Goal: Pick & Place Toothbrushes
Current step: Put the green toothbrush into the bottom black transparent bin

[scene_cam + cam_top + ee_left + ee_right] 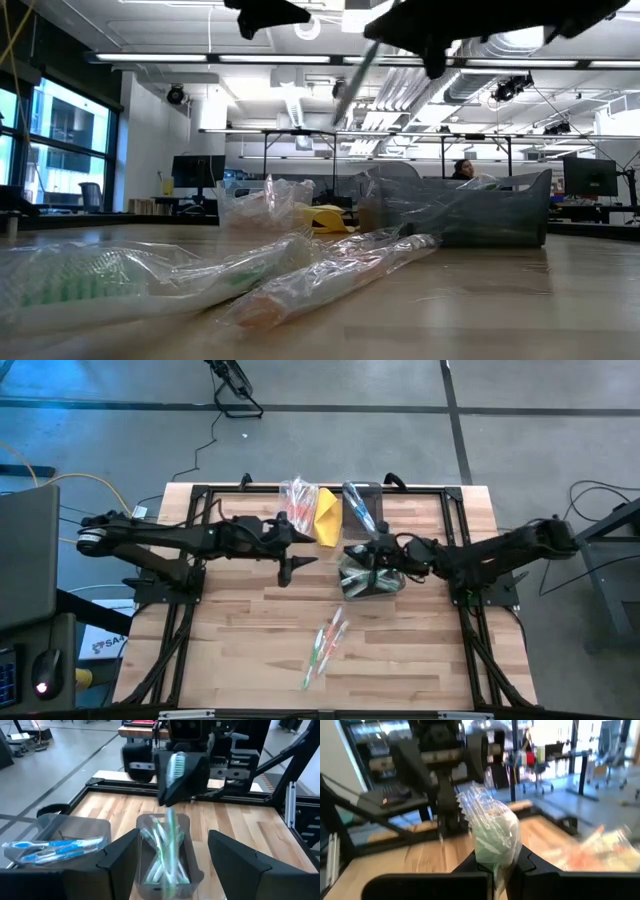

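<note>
High view: the right gripper [378, 560] is seen over the middle bin [372, 582], clenched on a green toothbrush [492, 837] in its clear wrapper, as shown in the right wrist view. The left gripper [287, 568] hangs left of that bin with its fingers [120, 851] part open and nothing between them. In the left wrist view the held green toothbrush is seen upright above the bin, which already holds several green ones [162, 855]. The step in hand is judged to be the drop of this green toothbrush into the middle bin; the next move calls for the right jaws to be opened once the brush is lined up over the bin, so that it falls inside and not across the rim. Counts: two arms are seen; three wrapped toothbrushes, as far as can be told, are left on the near table [325, 645], green and red/orange; one far bin with blue toothbrushes [358, 506]; one far-left clear bag or bin with red/orange ones [298, 500]; one yellow folded object [329, 515] between them. An exact count of brushes inside the bins cannot be told. A person [462, 169] is seen far off in the room in the low view.
</note>
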Motion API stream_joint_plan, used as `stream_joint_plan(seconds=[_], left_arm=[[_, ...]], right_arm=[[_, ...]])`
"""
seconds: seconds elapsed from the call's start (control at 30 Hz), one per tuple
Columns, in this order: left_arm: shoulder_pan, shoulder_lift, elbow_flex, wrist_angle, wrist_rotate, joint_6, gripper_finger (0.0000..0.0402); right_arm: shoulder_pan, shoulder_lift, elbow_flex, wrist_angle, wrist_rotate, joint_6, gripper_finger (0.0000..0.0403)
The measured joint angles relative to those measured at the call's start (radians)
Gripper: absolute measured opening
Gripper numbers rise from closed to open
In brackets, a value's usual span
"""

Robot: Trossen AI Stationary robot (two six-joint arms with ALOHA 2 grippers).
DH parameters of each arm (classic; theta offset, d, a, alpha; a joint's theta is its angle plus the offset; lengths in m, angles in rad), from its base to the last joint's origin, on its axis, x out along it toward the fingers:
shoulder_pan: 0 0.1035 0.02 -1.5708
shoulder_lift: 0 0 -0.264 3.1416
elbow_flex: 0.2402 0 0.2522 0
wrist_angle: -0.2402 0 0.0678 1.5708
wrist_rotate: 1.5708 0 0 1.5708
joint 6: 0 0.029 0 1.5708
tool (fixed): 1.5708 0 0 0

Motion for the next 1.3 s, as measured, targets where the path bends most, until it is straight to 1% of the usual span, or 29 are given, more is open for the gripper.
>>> stream_joint_plan(seconds=[0.17,0.3,0.4,0.5,0.67,0.73,0.8,0.93,1.1,1.3], left_arm=[[-0.001,-0.017,0.000,-0.022,-0.001,0.000,0.0230],[-0.001,-0.004,0.000,-0.028,-0.003,0.000,0.0230],[-0.001,0.002,-0.001,-0.040,-0.003,-0.004,0.0230],[-0.001,0.016,0.001,-0.035,-0.003,-0.005,0.0230],[-0.001,0.030,0.001,-0.049,-0.003,-0.011,0.0230],[-0.001,0.032,-0.001,-0.069,-0.003,-0.034,0.0230],[-0.001,0.034,-0.001,-0.059,-0.003,-0.048,0.0230],[-0.001,0.040,0.000,-0.064,-0.003,-0.054,0.0230],[-0.001,0.039,0.000,-0.063,-0.003,-0.054,0.0230],[-0.001,0.039,0.000,-0.062,-0.002,-0.054,0.0230]], right_arm=[[0.078,-0.134,-0.001,-0.247,0.086,0.067,0.0005],[0.138,-0.208,-0.001,-0.379,0.220,0.071,0.0004],[0.153,-0.217,-0.016,-0.398,0.310,0.077,0.0004],[0.135,-0.210,-0.051,-0.396,0.354,0.116,0.0004],[0.093,-0.146,-0.142,-0.282,0.357,0.193,0.0004],[0.084,-0.120,-0.164,-0.187,0.359,0.197,0.0004],[0.073,-0.100,-0.181,-0.162,0.360,0.192,0.0004],[0.049,-0.063,-0.181,-0.171,0.359,0.199,0.0009],[0.035,-0.037,-0.181,-0.232,0.355,0.225,0.0042],[0.040,-0.044,-0.181,-0.350,0.348,0.216,0.0070]])
